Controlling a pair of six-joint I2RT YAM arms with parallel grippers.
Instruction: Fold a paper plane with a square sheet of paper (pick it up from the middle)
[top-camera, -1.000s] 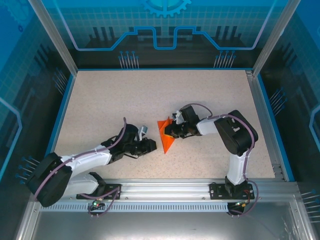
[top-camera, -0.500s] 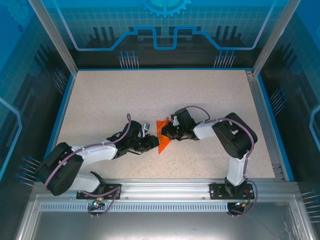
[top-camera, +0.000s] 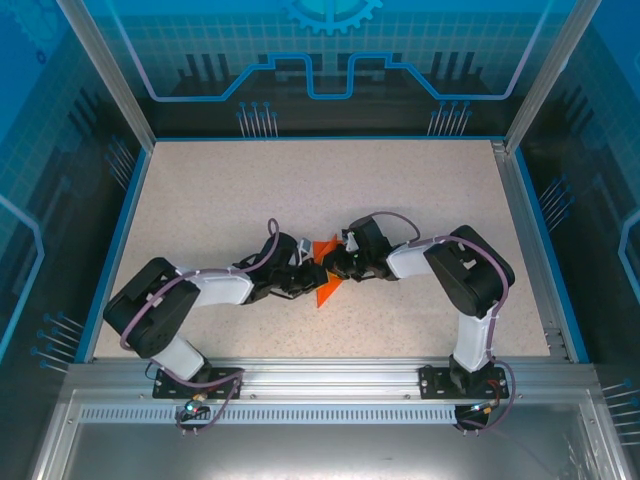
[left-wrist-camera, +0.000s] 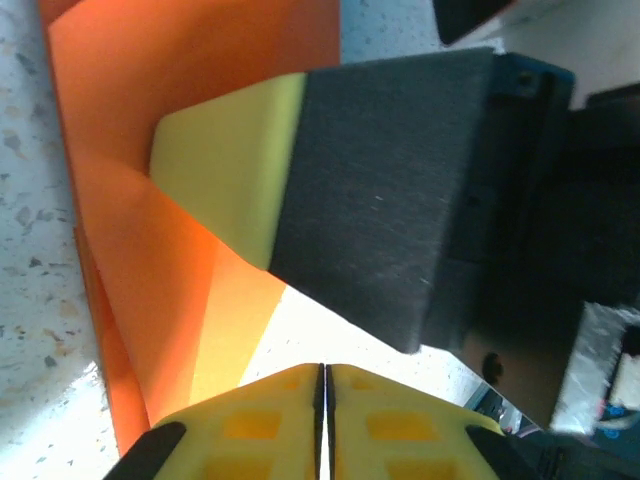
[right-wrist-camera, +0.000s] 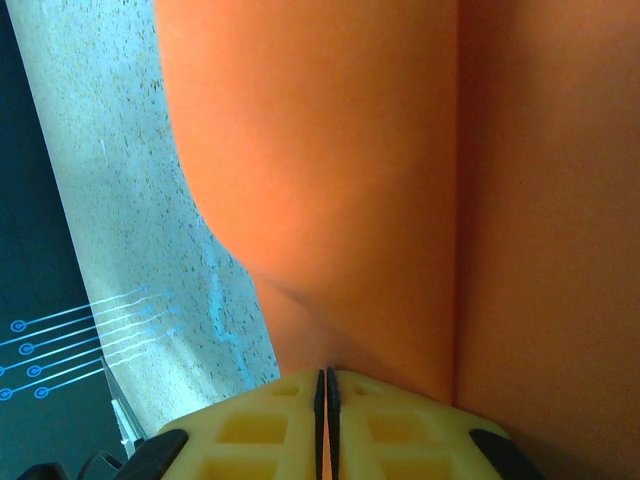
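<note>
The square sheet of paper (top-camera: 323, 290) lies partly folded near the middle of the table (top-camera: 220, 190), between the two grippers, with one flap raised and its creases showing. Judged from these views, the sheet is very light, thin and limp. It creases permanently under any pinch and slides readily on the speckled surface. Take hold at a folded edge or along a crease, where the doubled layers are stiffer, and keep one side anchored. The right gripper (right-wrist-camera: 323, 400) is slightly open, and orange paper runs straight into its pads (right-wrist-camera: 270, 425), so it appears ready to pinch the sheet. The left gripper (left-wrist-camera: 323, 400) is also slightly open, pads nearly meeting with no paper visible between them. The sheet's edge lies just beside it.
</note>
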